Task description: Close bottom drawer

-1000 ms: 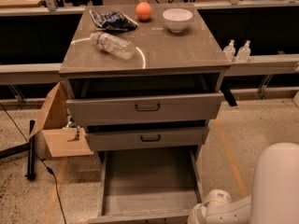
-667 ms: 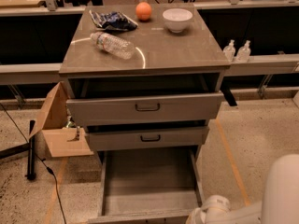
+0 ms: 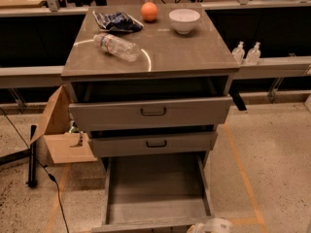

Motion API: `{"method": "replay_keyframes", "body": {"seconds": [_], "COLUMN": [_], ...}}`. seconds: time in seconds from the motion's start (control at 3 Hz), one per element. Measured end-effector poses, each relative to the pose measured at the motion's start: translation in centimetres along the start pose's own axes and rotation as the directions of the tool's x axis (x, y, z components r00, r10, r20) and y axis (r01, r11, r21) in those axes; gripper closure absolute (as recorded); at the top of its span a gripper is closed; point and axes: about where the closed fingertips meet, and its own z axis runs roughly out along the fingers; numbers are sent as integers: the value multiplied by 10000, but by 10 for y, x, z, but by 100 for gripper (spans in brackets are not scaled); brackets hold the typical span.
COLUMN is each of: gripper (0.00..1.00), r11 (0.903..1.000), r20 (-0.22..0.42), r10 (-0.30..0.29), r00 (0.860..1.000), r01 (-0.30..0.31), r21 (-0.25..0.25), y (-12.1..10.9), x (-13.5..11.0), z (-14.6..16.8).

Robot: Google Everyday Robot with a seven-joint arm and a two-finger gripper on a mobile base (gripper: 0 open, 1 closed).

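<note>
The grey cabinet (image 3: 194, 52) has three drawers. The bottom drawer (image 3: 155, 193) is pulled far out toward me; its long flat tray is empty and its front panel (image 3: 146, 225) lies at the frame's bottom edge. The middle drawer (image 3: 155, 143) and the top drawer (image 3: 153, 111) each stand a little open. My gripper is out of view; only a white rounded part of my arm (image 3: 214, 225) shows at the bottom edge, by the right end of the bottom drawer's front.
On the cabinet top lie a plastic bottle (image 3: 116, 46), a dark snack bag (image 3: 116, 21), an orange (image 3: 149, 11) and a white bowl (image 3: 184, 19). An open cardboard box (image 3: 60, 130) and a black stand (image 3: 32, 154) sit left of the cabinet. Two small bottles (image 3: 245, 52) stand on the right ledge.
The white arm parts at the lower right have sunk down and mostly left the frame. The drawers have not moved.
</note>
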Motion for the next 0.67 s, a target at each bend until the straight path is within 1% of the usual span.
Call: {"method": "replay_keyframes", "body": {"seconds": [0.33, 0.67], "gripper": [100, 100], "r11": [9966, 9850], "r20": [81, 105], "r10": [-229, -360], "r00": [9997, 9993], "r01": [222, 338], "r21": [790, 1694], "y": [-7, -24], "x": [-2, -3], "z": [12, 15]}}
